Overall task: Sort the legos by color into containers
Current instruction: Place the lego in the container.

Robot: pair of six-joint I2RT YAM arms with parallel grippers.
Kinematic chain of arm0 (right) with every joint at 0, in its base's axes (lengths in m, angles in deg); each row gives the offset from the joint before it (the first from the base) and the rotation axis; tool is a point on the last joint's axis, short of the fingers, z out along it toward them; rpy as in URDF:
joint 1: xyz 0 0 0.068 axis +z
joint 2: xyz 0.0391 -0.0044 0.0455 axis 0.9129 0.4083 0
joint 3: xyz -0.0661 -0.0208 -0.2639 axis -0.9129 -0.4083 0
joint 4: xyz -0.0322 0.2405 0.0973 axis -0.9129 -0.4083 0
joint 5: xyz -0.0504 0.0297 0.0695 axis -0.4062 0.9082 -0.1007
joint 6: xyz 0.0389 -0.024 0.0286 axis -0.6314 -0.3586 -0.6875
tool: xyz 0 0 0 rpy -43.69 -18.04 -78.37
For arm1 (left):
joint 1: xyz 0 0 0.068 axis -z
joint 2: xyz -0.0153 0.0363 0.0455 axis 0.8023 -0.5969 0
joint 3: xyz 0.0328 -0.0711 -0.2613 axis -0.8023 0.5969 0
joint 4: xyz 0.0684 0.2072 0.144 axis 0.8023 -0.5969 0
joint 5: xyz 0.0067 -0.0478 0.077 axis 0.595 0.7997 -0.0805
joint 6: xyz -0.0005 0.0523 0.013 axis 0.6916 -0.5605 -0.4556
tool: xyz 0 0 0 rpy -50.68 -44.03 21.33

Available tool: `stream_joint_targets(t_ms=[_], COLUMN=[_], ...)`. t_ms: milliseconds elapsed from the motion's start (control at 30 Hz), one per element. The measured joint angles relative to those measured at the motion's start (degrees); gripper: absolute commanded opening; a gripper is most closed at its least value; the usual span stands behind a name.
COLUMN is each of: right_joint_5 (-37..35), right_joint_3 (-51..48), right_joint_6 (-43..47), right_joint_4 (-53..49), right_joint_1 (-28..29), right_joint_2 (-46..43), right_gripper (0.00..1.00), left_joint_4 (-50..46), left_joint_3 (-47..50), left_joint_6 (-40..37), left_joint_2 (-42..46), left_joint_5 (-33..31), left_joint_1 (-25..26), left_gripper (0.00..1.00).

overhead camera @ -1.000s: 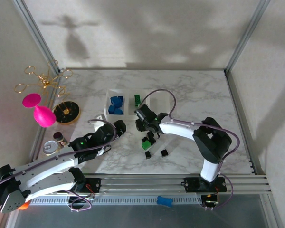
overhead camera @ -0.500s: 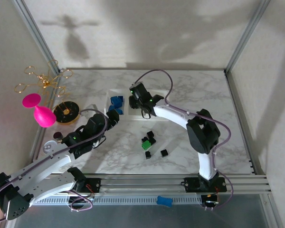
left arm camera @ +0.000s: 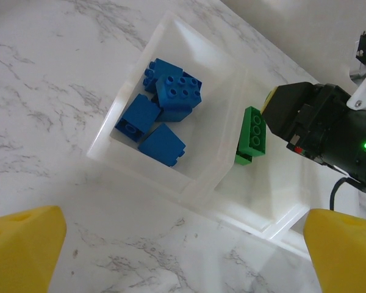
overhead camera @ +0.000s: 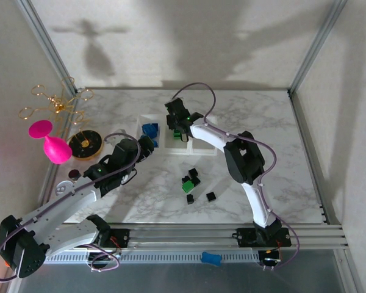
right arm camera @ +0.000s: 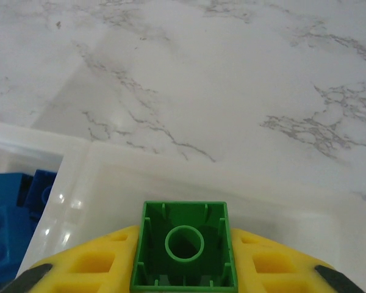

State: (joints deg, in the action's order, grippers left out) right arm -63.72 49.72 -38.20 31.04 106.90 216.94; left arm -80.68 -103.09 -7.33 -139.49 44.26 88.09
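Blue legos [left arm camera: 161, 113] in containers' [left arm camera: 198, 192] end cell, maybe four.

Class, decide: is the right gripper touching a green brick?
Touching. The right wrist view shows the green brick clamped flush between the right gripper's yellow fingers.

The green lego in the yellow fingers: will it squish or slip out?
Probably not squish: the green lego looks like hard plastic, with ribs inside its hollow underside. Being hollow, it is likely very light. Its smooth-looking flat sides might slip a little in the right gripper.
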Motion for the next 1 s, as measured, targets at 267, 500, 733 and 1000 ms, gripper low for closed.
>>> stream_joint_targets(t_ms=[267, 500, 733, 1000], right_joint_5=[0.0, 0.8, 1.0, 2.7], right_joint_3=[3.3, 3.4, -0.7, -15.8], right_joint_6=[1.1, 1.6, 1.9, 1.9], right_joint_4=[-1.2, -1.5, -1.4, -0.4], right_joint_1=[-0.3, -0.3, 0.2, 2.6], right_joint_2=[2.5, 2.3, -3.2, -19.8], right_gripper=[0.41, 0.47, 0.52, 0.61], left_joint_4=[1.0, 0.9, 0.7, 0.6], left_joint_3=[0.0, 0.0, 0.0, 0.8], left_joint_6=[-0.4, -0.6, -0.6, 1.4], left_joint_2=[-0.3, -0.3, 0.0, 4.5], left_joint_5=[1.2, 1.5, 2.3, 3.6], left_joint_1=[-0.8, -0.9, -0.8, 2.1], left_gripper=[1.00, 1.00, 1.00, 1.00])
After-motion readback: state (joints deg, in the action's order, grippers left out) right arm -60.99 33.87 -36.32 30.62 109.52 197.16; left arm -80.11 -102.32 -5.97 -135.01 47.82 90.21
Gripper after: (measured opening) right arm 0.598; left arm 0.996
